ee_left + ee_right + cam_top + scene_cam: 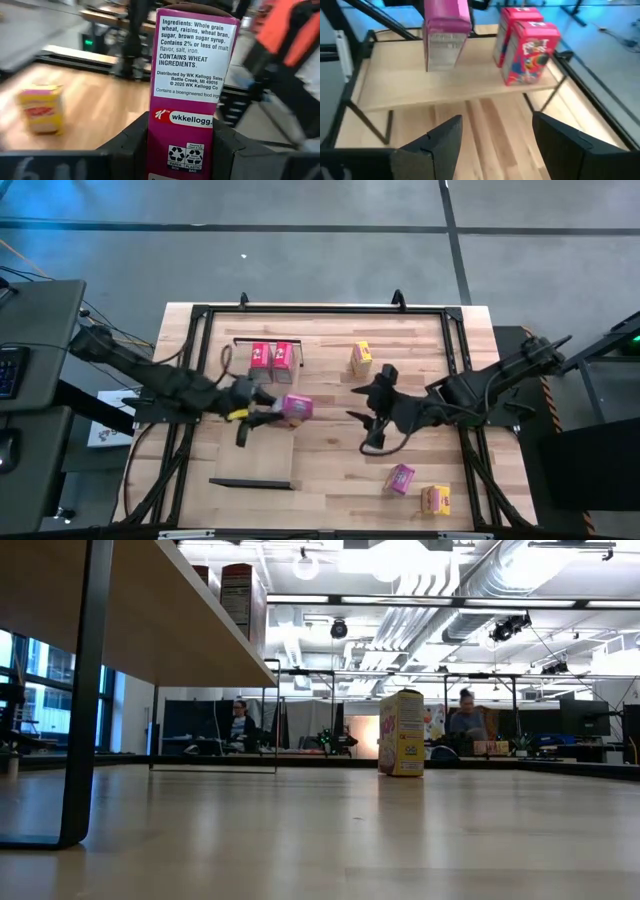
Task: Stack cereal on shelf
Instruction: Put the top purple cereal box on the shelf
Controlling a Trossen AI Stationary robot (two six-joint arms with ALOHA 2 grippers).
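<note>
Pink cereal box (187,95) base hidden between left end effector (187,150) fingers.

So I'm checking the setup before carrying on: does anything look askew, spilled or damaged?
Nothing spilled or damaged. One pink cereal box lies tilted on the tabletop near the front right, beside a yellow one; two red boxes stand upright on the shelf.

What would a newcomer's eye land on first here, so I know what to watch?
First the pink cereal box, gripped by the left gripper over the middle of the shelf. Next the two red boxes standing side by side at the shelf's far end. Then the right gripper, open and empty at mid-table, with a yellow box beyond it and two more boxes near the front right corner.
</note>
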